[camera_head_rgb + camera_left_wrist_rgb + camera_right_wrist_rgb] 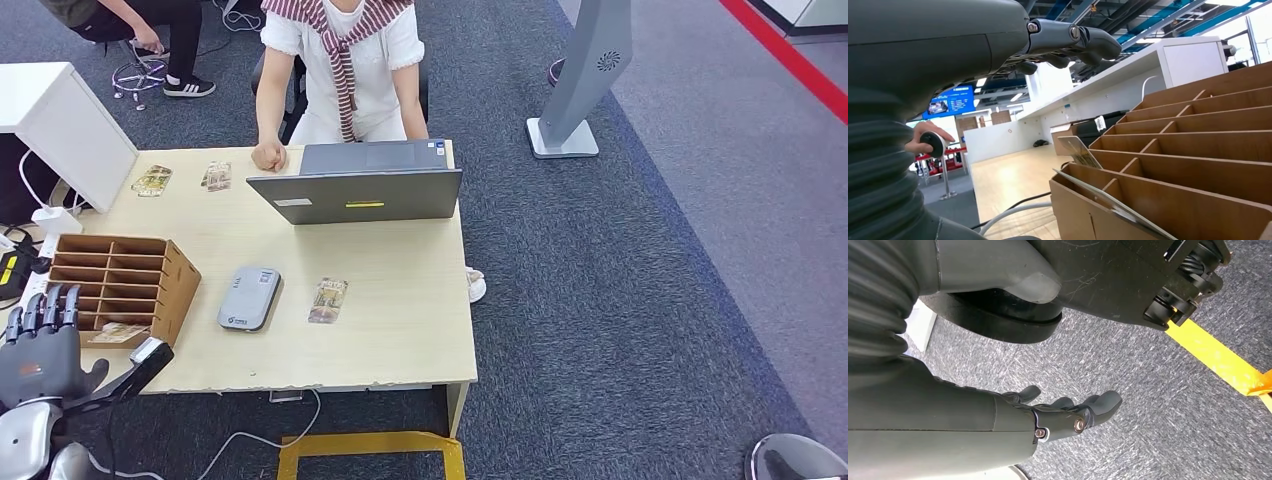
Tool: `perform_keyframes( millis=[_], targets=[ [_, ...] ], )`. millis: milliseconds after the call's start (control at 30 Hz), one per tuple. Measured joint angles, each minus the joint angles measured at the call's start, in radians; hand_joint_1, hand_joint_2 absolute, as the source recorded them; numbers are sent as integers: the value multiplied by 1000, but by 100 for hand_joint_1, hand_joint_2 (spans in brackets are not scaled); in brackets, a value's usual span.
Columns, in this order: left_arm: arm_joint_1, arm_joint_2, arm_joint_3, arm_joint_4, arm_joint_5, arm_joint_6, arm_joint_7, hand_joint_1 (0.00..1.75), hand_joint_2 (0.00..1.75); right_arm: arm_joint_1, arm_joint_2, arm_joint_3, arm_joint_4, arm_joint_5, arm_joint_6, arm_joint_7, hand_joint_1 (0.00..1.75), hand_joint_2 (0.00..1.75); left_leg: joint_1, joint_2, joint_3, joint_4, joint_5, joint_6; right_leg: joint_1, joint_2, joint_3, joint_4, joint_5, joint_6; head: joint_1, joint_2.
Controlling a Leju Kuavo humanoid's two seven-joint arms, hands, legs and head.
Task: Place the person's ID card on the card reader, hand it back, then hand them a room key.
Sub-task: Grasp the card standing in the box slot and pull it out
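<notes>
Left robot hand (pixel 40 350) of mine hovers just beside the wooden organizer (pixel 165 275), fingers spread and holding nothing. My right robot hand (pixel 1068 415) hangs low over grey carpet, fingers loosely apart, also without a load. On the pale wood surface (pixel 400 330) the ID card (pixel 328 300) lies flat, just beside the grey card reader (pixel 249 297), a rounded plastic slab. I judge the card thin, stiff, light and slick; lying flat, it should be hardest to lift, so I would pinch it at a long edge. Room key cards (pixel 1080 152) sit tilted in the cardboard-brown slots.
</notes>
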Motion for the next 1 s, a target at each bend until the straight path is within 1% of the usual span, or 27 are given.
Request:
perform_keyframes(
  millis=[433, 1000],
  targets=[
    [-69, -31, -6, 91, -19, 32, -7, 0, 175, -2, 0, 0, 0, 11, 5, 2, 0, 175, 0, 0, 0, 0, 0, 0, 0, 0, 0, 0, 0, 0, 0, 0],
    [-102, -56, -30, 133, -30, 41, -8, 0, 175, -2, 0, 0, 0, 22, 6, 2, 0, 175, 0, 0, 0, 0, 0, 0, 0, 0, 0, 0, 0, 0, 0, 0]
  ],
)
